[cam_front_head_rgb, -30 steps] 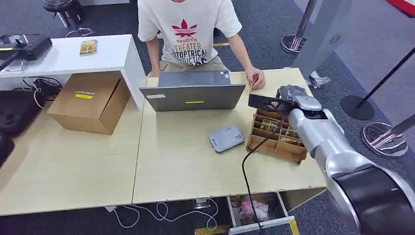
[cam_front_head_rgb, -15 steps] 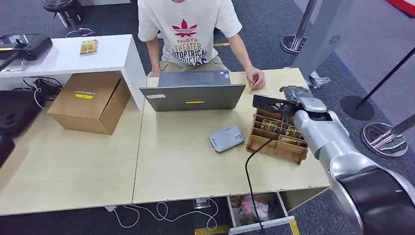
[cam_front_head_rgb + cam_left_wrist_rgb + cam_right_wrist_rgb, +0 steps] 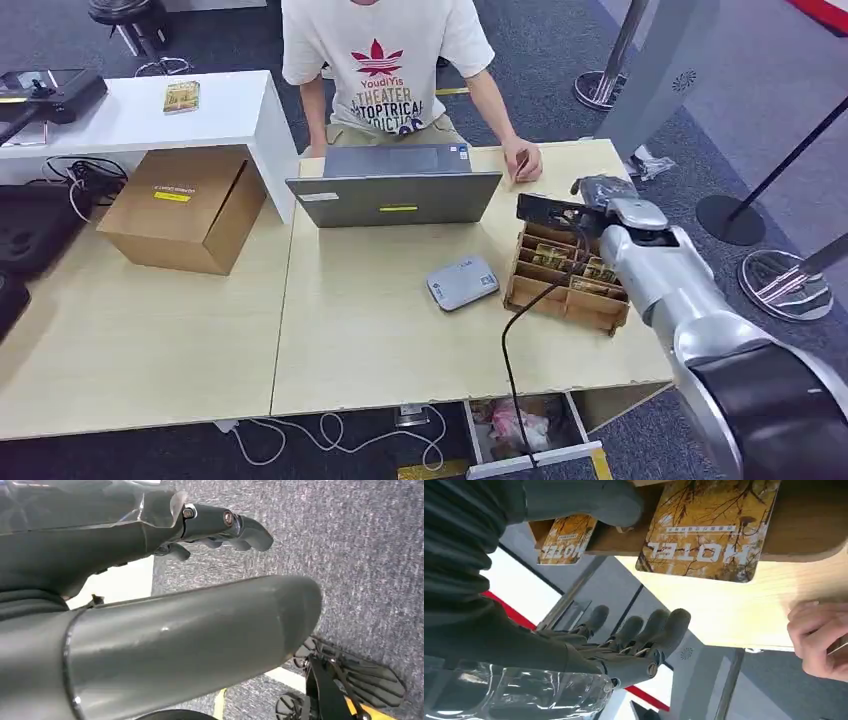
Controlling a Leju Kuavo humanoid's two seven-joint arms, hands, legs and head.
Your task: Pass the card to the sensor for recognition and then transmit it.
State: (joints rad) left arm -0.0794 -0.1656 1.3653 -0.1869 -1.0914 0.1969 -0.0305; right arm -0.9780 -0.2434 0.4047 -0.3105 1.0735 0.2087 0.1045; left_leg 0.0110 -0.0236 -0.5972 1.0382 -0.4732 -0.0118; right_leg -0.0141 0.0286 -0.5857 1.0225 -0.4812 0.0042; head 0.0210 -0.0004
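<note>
The right hand [image 3: 598, 192] hovers over the far edge of the wooden card holder [image 3: 566, 277], which sits on the light wood surface [image 3: 380, 330] at about four o'clock from the open laptop [image 3: 396, 186]. In the right wrist view the hand's dark fingers [image 3: 659, 630] are held loosely side by side, slightly curled, with open air between them and the thick thumb [image 3: 594, 502] — they clasp nothing. The thumb lies close against the holder's wooden edge, just beside two yellow-brown cards marked HOTEL: the nearer card [image 3: 709, 527] stands in a slot of the holder, and a second card [image 3: 568, 537] stands in the neighbouring slot. In the head view more of these cards [image 3: 549, 257] show in the compartments.

The grey sensor [image 3: 462, 282] lies flat on the surface at roughly nine o'clock from the holder, apart from it. A black cable [image 3: 507, 345] runs from the right arm across the holder's near corner and off the front edge.

A person [image 3: 385, 65] in a white printed shirt sits behind the laptop, one hand [image 3: 524, 160] resting on the surface at ten o'clock from the robot's right hand.

The left hand [image 3: 220, 527] hangs over grey carpet [image 3: 350, 555], its fingers curled a little and spread, holding nothing.

A cardboard box [image 3: 183, 207] sits at nine o'clock from the laptop.
</note>
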